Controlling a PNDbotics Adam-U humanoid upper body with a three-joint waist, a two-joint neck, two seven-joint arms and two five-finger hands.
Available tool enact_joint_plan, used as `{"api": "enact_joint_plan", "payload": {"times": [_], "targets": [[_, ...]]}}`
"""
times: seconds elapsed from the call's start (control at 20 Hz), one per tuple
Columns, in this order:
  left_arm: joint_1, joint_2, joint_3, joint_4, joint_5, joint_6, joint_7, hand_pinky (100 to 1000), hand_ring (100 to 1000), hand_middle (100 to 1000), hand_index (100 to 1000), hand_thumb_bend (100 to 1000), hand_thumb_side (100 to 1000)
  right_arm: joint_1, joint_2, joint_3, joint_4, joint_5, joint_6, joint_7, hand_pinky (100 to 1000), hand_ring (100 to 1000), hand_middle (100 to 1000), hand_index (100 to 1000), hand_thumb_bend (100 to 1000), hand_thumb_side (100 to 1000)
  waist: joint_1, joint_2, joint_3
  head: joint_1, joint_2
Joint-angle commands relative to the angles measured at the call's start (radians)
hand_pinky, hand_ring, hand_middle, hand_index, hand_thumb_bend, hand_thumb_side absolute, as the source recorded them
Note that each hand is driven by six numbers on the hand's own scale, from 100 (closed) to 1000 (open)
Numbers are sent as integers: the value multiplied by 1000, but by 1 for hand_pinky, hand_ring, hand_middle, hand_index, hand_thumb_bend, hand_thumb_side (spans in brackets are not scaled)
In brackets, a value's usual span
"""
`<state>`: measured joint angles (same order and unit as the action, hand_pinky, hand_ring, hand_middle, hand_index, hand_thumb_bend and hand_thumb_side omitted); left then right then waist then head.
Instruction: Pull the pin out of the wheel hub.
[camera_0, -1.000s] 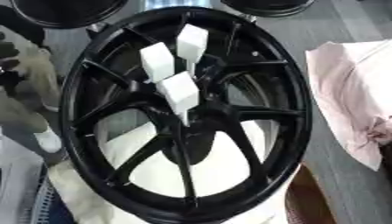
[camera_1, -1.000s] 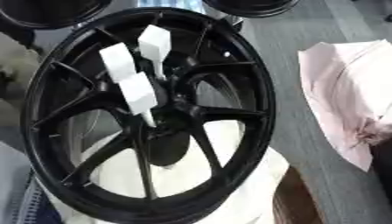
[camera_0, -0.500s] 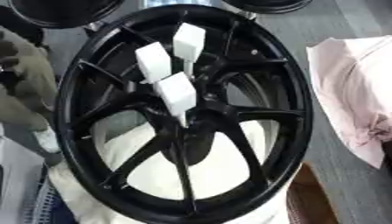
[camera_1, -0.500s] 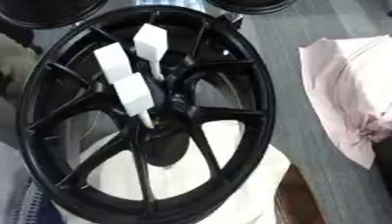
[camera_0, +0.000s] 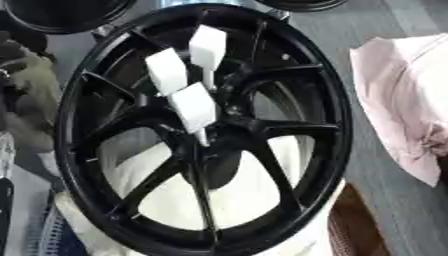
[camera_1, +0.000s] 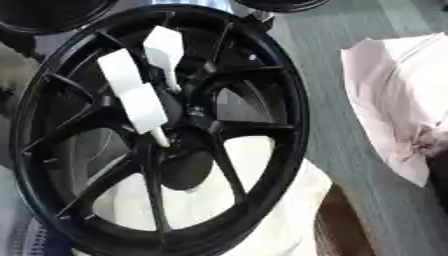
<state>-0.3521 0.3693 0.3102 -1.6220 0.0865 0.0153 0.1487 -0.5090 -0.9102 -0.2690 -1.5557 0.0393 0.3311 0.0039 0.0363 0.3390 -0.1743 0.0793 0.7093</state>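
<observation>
A black multi-spoke wheel hub fills most of both views, lying tilted on a white cloth. Three white pins with blocky heads stand out of its centre. One is at the top, one to its left, and the nearest one sits lowest. The nearest pin's thin stem runs down into the hub centre. Neither of my hands shows in either view, and nothing touches the pins.
A pink cloth lies on the grey surface to the right. Parts of other black wheels show at the top left and top. A blurred grey-beige shape sits at the left edge. Something brown is at the lower right.
The whole picture has shifted a little, so the camera moved. The wheel hub and the three pins stand as before.
</observation>
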Motion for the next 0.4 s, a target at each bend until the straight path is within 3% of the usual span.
{"api": "enact_joint_plan", "payload": {"times": [0.05, 0.2, 0.25, 0.3, 0.35, 0.4], "targets": [[-13, 27, -5, -20, 4, -2, -7, 735, 714, 607, 744, 476, 791, 52, -11, -86, -57, 56, -16, -58, 900, 910, 861, 877, 113, 608, -7, -26, 7, -16, -8], [-16, 24, -9, -20, 4, -1, -12, 735, 714, 607, 744, 476, 791, 119, -3, -102, -106, 55, -13, -112, 900, 910, 861, 877, 113, 608, -9, -27, 17, -25, -6], [-16, 23, -11, -20, 4, -1, -13, 735, 716, 607, 744, 475, 791, 119, -3, -102, -122, 46, -16, -130, 885, 856, 805, 844, 149, 499, -10, -28, 21, -31, -4], [-16, 23, -12, -20, 4, -1, -14, 735, 716, 607, 744, 475, 791, 110, -1, -97, -138, 34, -21, -147, 877, 833, 778, 834, 340, 488, -10, -28, 22, -33, -3], [-17, 22, -12, -20, 4, -1, -15, 734, 716, 607, 744, 475, 791, 101, 1, -86, -153, 20, -26, -163, 874, 823, 770, 827, 138, 468, -10, -28, 23, -34, -3], [-17, 22, -13, -21, 3, -1, -16, 734, 716, 607, 744, 475, 791, 93, 2, -72, -164, 5, -29, -180, 874, 823, 770, 827, 138, 468, -10, -29, 24, -36, -3]]}}
